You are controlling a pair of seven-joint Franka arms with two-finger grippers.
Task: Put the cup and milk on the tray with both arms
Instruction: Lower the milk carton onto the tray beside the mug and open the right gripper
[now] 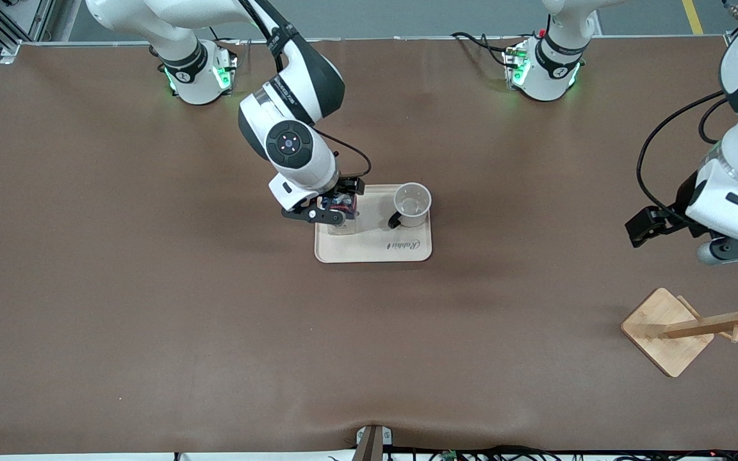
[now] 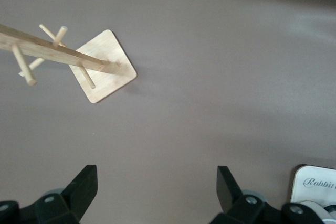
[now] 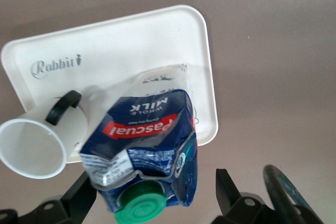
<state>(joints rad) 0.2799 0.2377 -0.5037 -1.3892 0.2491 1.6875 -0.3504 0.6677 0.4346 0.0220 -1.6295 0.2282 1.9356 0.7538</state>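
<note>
While the right gripper (image 1: 334,214) stands open around the dark blue milk carton (image 3: 149,148) beside the white mug (image 1: 412,205) on the cream tray (image 1: 375,250), a careless retreat could topple it; the open, empty left gripper (image 1: 676,234) is moving, well away from the tray.

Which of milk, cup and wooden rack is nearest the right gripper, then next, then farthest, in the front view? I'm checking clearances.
From the right gripper:
1. Milk, between its fingers, on the tray.
2. Cup, beside the milk on the tray.
3. Wooden rack, at the left arm's end.
</note>
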